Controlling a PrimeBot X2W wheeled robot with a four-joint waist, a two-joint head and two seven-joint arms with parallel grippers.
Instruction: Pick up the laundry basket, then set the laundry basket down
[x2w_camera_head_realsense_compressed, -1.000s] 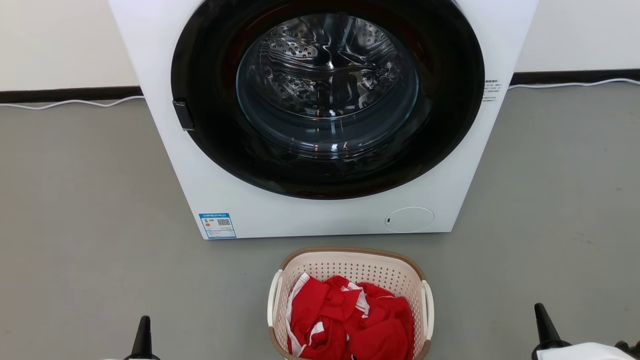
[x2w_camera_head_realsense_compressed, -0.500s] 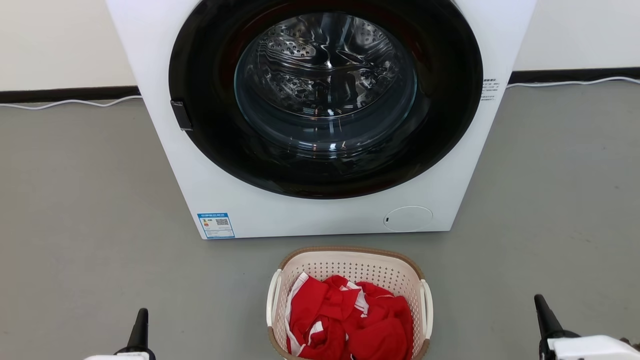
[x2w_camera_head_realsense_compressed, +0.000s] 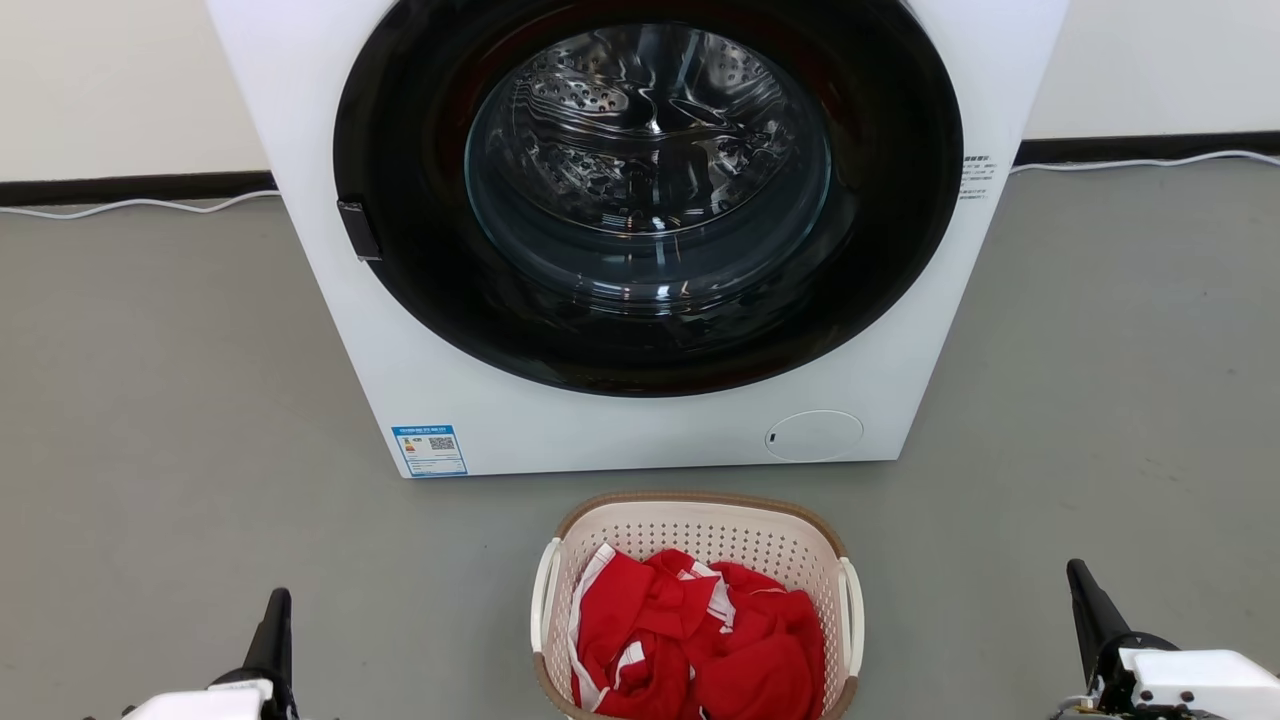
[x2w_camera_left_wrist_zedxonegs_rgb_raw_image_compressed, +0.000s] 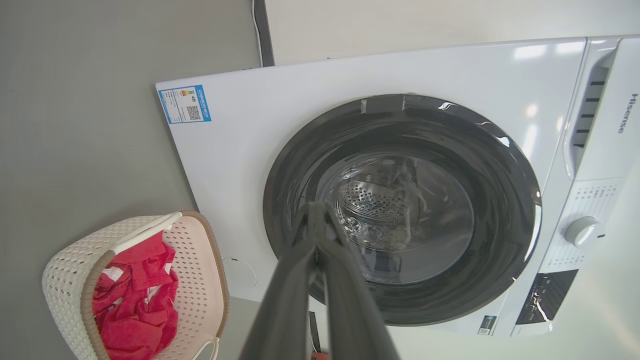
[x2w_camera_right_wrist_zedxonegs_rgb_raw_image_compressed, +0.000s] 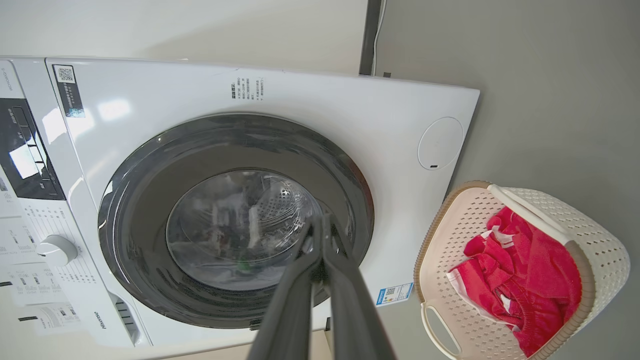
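The laundry basket (x2w_camera_head_realsense_compressed: 700, 530) stands on the grey floor just in front of the washing machine, cream with a brown rim and white side handles, holding red and white clothing (x2w_camera_head_realsense_compressed: 700, 640). It also appears as the laundry basket (x2w_camera_left_wrist_zedxonegs_rgb_raw_image_compressed: 200, 260) and the laundry basket (x2w_camera_right_wrist_zedxonegs_rgb_raw_image_compressed: 595, 235) in the wrist views. My left gripper (x2w_camera_head_realsense_compressed: 277, 603) sits at the lower left, well apart from the basket, fingers shut and empty. My right gripper (x2w_camera_head_realsense_compressed: 1078, 578) sits at the lower right, equally far off, shut and empty. In the wrist views the left gripper (x2w_camera_left_wrist_zedxonegs_rgb_raw_image_compressed: 314, 207) and right gripper (x2w_camera_right_wrist_zedxonegs_rgb_raw_image_compressed: 322, 220) have fingertips together.
A large white washing machine (x2w_camera_head_realsense_compressed: 420, 330) with a closed dark round door (x2w_camera_head_realsense_compressed: 650, 190) stands directly behind the basket. A white cable (x2w_camera_head_realsense_compressed: 140, 205) runs along the wall base. Grey floor (x2w_camera_head_realsense_compressed: 180, 400) stretches to both sides.
Both grippers have risen a little further into the head view, and more of their pale wrists shows. The camera has shifted slightly. The basket has not moved.
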